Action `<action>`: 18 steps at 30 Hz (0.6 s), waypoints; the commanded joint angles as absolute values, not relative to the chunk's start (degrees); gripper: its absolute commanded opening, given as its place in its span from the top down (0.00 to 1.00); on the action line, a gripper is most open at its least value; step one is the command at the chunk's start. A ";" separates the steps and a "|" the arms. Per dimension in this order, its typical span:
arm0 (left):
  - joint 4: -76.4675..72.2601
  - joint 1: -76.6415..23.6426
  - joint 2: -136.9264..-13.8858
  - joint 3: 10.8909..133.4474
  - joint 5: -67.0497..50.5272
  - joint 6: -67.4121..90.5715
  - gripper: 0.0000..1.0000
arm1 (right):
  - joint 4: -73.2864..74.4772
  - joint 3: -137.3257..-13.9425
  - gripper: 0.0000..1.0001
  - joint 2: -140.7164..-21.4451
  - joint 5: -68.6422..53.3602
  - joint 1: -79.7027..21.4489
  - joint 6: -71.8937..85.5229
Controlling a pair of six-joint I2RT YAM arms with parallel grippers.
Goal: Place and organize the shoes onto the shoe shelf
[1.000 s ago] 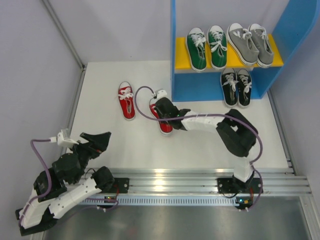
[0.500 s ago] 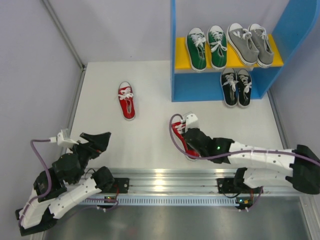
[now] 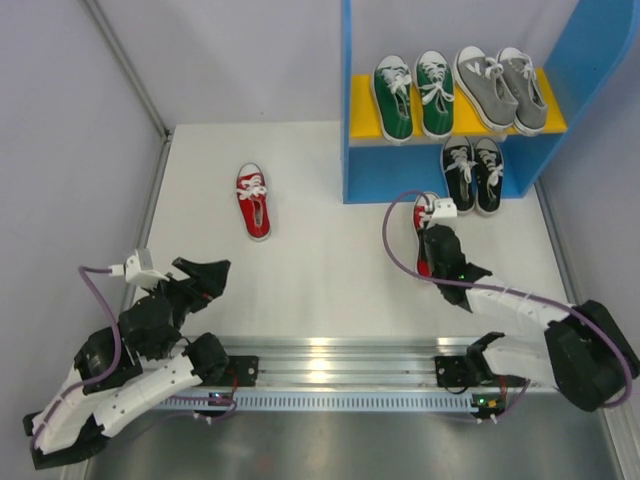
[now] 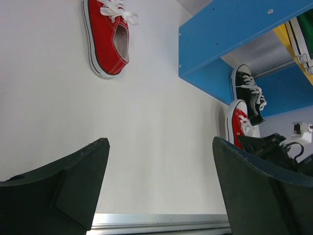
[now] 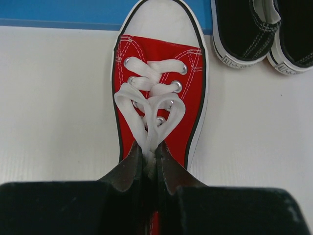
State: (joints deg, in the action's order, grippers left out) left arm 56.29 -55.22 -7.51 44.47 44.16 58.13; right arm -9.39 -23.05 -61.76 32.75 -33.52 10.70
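My right gripper (image 3: pixel 437 243) is shut on the tongue and laces of a red shoe (image 5: pixel 159 93), whose white toe cap touches the blue shelf base, left of the black pair (image 3: pixel 473 173). In the left wrist view this red shoe (image 4: pixel 237 122) lies beside a black shoe (image 4: pixel 249 93). The other red shoe (image 3: pixel 253 200) lies alone on the table and shows in the left wrist view (image 4: pixel 106 39). The green pair (image 3: pixel 414 95) and grey pair (image 3: pixel 502 88) sit on the yellow board of the shoe shelf (image 3: pixel 362 175). My left gripper (image 3: pixel 200 280) is open and empty near the front left.
A metal rail (image 3: pixel 340 365) runs along the table's near edge. Grey walls enclose the white table (image 3: pixel 300 270) on the left and back. The blue shelf side wall (image 4: pixel 230 29) stands between the lone red shoe and the black pair.
My right gripper has carried the red shoe from the table's middle right and forward to the shelf base beside the black pair. The left arm shifted slightly.
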 commanded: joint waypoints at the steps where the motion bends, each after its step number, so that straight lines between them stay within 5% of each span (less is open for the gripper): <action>1: 52.56 -55.28 -9.14 44.47 44.21 56.78 0.09 | -31.18 -27.59 1.00 -67.92 26.99 -28.66 4.58; 18: 52.03 -55.28 -9.23 44.30 45.53 55.64 0.09 | -45.18 -45.50 1.00 -92.98 10.82 -14.95 -2.29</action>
